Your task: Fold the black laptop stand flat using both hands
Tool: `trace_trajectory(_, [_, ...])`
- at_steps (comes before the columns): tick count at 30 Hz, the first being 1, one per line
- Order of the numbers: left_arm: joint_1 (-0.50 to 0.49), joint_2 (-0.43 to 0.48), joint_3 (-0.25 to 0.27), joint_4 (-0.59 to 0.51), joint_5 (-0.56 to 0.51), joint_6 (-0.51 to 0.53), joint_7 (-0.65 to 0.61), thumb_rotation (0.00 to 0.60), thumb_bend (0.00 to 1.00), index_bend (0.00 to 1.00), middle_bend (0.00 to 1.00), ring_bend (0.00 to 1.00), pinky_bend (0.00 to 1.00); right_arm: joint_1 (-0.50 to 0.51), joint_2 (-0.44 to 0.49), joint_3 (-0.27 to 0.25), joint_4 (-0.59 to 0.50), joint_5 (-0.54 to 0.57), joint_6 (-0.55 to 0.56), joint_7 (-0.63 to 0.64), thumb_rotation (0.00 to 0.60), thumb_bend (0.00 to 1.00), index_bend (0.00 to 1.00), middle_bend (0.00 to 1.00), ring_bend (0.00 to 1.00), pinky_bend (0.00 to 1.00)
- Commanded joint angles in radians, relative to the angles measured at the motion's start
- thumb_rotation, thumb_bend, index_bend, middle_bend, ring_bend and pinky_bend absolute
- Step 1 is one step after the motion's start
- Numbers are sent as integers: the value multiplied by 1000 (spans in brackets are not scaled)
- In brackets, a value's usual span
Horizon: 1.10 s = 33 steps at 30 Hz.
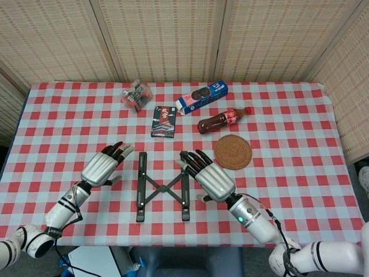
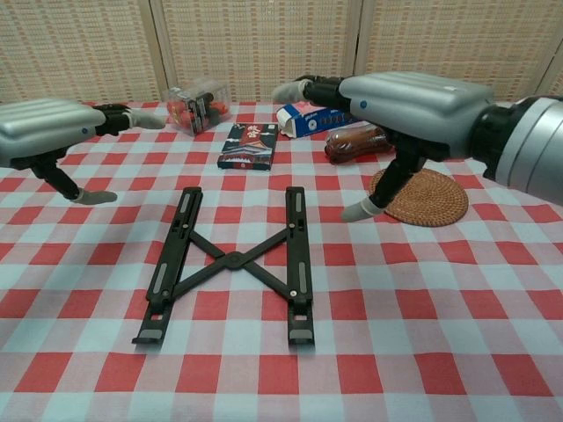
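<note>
The black laptop stand (image 1: 162, 187) lies flat on the red checked tablecloth near the front edge, its two rails parallel and its crossed struts low between them; the chest view shows the stand (image 2: 233, 260) level with the cloth. My left hand (image 1: 102, 168) hovers just left of the left rail, palm down, fingers stretched out, holding nothing. My right hand (image 1: 210, 176) hangs over the right rail's far end and the cloth beside it, also palm down with fingers apart. In the chest view the left hand (image 2: 48, 132) and the right hand (image 2: 405, 101) are both clear above the stand.
A woven round coaster (image 1: 233, 152) lies right of the stand. Behind it are a cola bottle (image 1: 223, 120) on its side, a blue biscuit box (image 1: 202, 97), a dark card box (image 1: 164, 121) and a clear plastic box (image 1: 136, 94).
</note>
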Motion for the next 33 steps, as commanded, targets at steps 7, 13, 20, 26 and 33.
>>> trace_trajectory(7, [-74, -153, 7, 179, 8, -68, 26, 600, 253, 0, 0, 0, 179, -5, -79, -57, 153, -126, -7, -66, 600, 0, 0, 0, 0, 0])
trace_trajectory(13, [-87, -204, 13, 256, -10, -88, 54, 600, 253, 0, 0, 0, 177, -26, -145, -77, 244, -167, 3, -78, 600, 0, 0, 0, 0, 0])
trace_trajectory(20, [-91, -226, 24, 312, -18, -92, 64, 600, 253, 0, 0, 0, 176, -35, -188, -76, 322, -197, 4, -75, 600, 0, 0, 0, 0, 0])
trace_trajectory(26, [-96, -247, 32, 353, -23, -102, 57, 600, 253, 0, 0, 0, 175, -34, -222, -72, 381, -212, -10, -63, 600, 0, 0, 0, 0, 0])
trace_trajectory(33, [-102, -268, 33, 378, -31, -107, 33, 600, 253, 0, 0, 0, 175, -31, -265, -62, 443, -225, -21, -57, 600, 0, 0, 0, 0, 0])
